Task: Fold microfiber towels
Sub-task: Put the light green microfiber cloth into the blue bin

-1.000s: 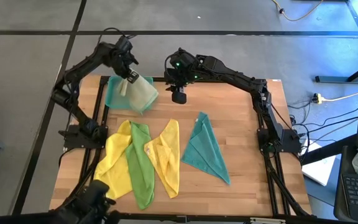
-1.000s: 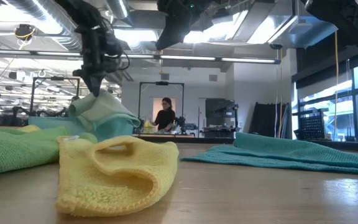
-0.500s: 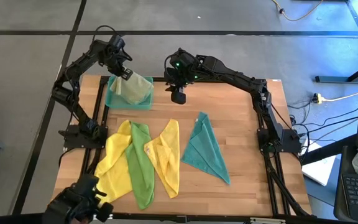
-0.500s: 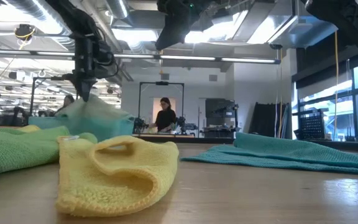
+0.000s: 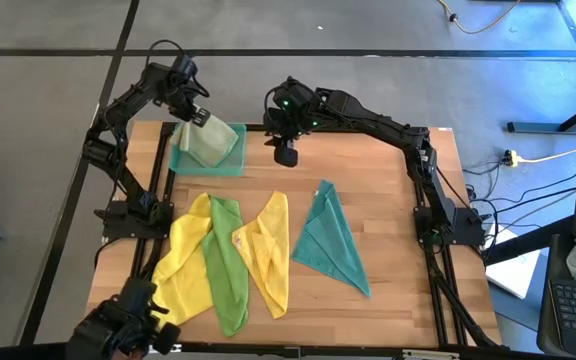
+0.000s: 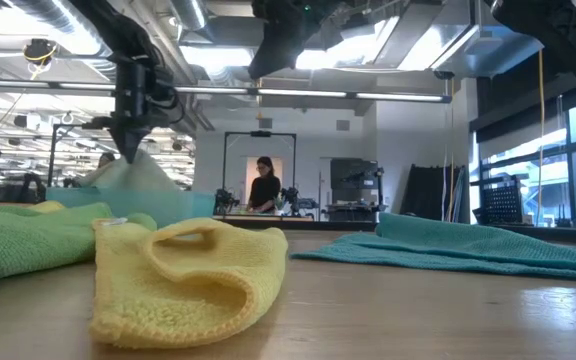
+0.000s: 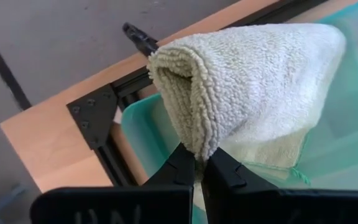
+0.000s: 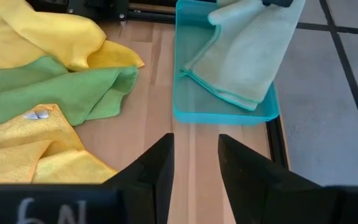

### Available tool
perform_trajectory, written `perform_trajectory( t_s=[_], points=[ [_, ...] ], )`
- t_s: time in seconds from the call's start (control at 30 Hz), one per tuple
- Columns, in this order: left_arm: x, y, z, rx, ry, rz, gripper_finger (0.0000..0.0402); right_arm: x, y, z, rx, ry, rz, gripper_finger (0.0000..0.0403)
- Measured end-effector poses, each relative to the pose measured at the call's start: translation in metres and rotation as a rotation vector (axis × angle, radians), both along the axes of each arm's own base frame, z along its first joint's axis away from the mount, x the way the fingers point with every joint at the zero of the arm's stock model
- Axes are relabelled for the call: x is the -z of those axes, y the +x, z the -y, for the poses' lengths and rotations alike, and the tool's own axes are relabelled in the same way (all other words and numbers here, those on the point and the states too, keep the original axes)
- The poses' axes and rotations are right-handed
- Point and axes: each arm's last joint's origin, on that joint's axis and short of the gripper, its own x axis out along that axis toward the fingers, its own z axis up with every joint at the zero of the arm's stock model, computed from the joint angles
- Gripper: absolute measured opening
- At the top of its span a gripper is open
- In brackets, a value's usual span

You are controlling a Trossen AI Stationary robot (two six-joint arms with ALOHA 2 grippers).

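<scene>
table [image 5: 388, 190]: wood top, black frame
room: open workshop, person [image 6: 264, 186] standing far back
loose towels: two yellow [image 5: 190, 257] [image 5: 265, 245], bright green [image 5: 226, 270], teal [image 5: 330, 238], all flat mid-table
left gripper [image 7: 199, 167]: pinched on pale olive towel [image 5: 211, 143], over teal tray [image 5: 180, 165]
right gripper [image 8: 195, 163]: spread, empty, hovering mid-back
change: olive towel shifted slightly left over tray

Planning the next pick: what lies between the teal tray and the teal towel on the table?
Only bare wood lies between the tray and the teal towel in the high view; the right gripper hangs above that stretch.
</scene>
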Motion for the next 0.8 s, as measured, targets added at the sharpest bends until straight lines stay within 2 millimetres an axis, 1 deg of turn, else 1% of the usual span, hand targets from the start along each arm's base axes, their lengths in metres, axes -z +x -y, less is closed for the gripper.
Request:
perform_trajectory(
  t_s=[0.17, 0.4, 0.5, 0.6, 0.7, 0.8],
  points=[
    [0.000, 0.002, 0.001, 0.041, -0.017, 0.033, 0.0041, -0.002, 0.002, -0.001, -0.031, 0.021, 0.035, 0.0127],
    [0.000, 0.005, 0.003, 0.089, -0.048, 0.106, 0.0126, -0.005, 0.008, -0.009, -0.058, 0.013, 0.078, 0.0127],
    [-0.004, 0.004, 0.005, 0.098, -0.040, 0.138, 0.0152, -0.002, 0.012, -0.013, -0.030, 0.049, 0.100, 0.0127],
    [-0.013, 0.003, 0.010, 0.111, -0.001, 0.150, 0.0164, 0.003, 0.018, -0.015, 0.010, 0.105, 0.112, 0.0126],
    [-0.017, 0.003, 0.011, 0.129, 0.020, 0.155, 0.0166, 0.006, 0.021, -0.018, 0.021, 0.150, 0.107, 0.0126],
    [-0.018, 0.003, 0.012, 0.143, 0.026, 0.159, 0.0166, 0.008, 0.024, -0.023, 0.005, 0.156, 0.108, 0.0126]
  ],
)
